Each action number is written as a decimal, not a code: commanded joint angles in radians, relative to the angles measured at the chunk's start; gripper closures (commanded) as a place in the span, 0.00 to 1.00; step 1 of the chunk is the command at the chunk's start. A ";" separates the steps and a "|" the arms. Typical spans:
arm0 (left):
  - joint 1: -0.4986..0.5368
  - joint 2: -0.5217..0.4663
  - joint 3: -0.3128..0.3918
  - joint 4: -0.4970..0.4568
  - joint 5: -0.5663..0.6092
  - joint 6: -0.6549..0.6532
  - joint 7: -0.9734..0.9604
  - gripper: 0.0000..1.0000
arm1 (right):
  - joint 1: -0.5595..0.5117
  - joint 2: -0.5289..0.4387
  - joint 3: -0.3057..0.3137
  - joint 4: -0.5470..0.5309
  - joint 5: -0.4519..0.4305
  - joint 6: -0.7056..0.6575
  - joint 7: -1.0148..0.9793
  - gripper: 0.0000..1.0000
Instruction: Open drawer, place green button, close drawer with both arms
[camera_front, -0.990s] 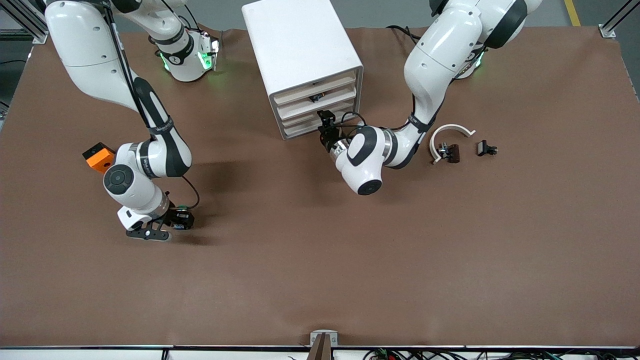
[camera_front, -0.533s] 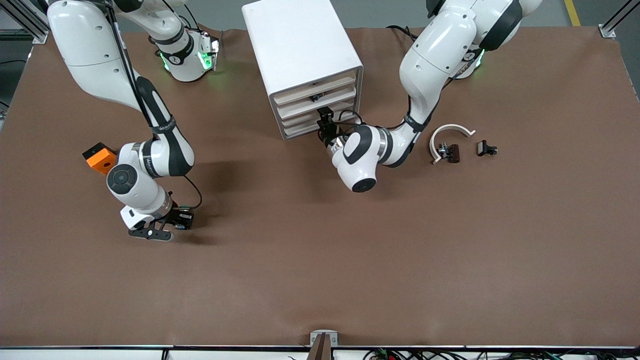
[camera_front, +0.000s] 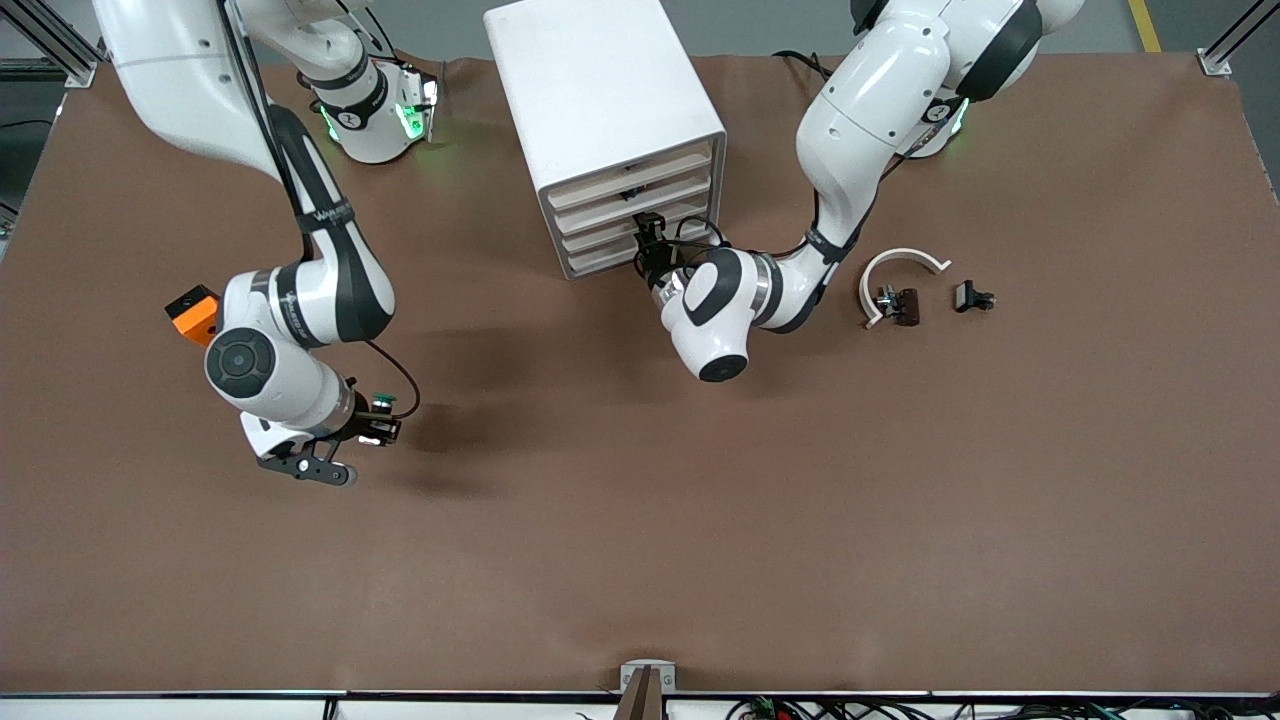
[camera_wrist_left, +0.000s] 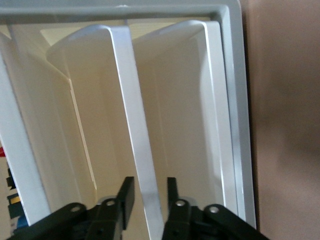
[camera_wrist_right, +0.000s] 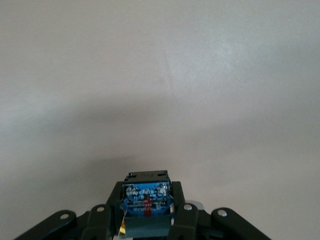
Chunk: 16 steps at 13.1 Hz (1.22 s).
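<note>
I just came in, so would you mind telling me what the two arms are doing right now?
The right gripper is shut on the button and holds it above the table. The left gripper is at the cabinet with its fingers on either side of a drawer front edge. None of the drawers is pulled out yet.

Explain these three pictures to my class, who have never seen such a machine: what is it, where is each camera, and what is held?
Two white jointed robot arms work at a brown table. One picture looks down from a high camera facing them; the other two come from cameras on each arm's wrist.

The right gripper is shut on a tiny push-button switch with a blue-and-black body, lifted above the table.

The left gripper straddles the pale front edge of a drawer in the white boxy cabinet.

Also on the table lie an orange cube, a white curved piece and small black clips.
</note>
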<state>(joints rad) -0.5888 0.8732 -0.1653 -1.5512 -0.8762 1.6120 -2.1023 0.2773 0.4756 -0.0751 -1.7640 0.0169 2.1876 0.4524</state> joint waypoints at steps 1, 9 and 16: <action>0.001 0.020 0.010 0.017 -0.012 -0.015 -0.013 0.88 | 0.039 -0.022 -0.003 0.056 0.002 -0.103 0.089 1.00; 0.012 0.020 0.072 0.054 -0.001 -0.014 -0.013 1.00 | 0.062 -0.022 -0.003 0.101 0.003 -0.170 0.158 1.00; 0.026 0.020 0.136 0.128 0.000 -0.006 -0.001 1.00 | 0.218 -0.063 0.041 0.124 0.037 -0.235 0.510 1.00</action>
<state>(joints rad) -0.5648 0.8788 -0.0478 -1.4631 -0.8811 1.5900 -2.1357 0.4690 0.4447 -0.0511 -1.6492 0.0247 1.9848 0.8679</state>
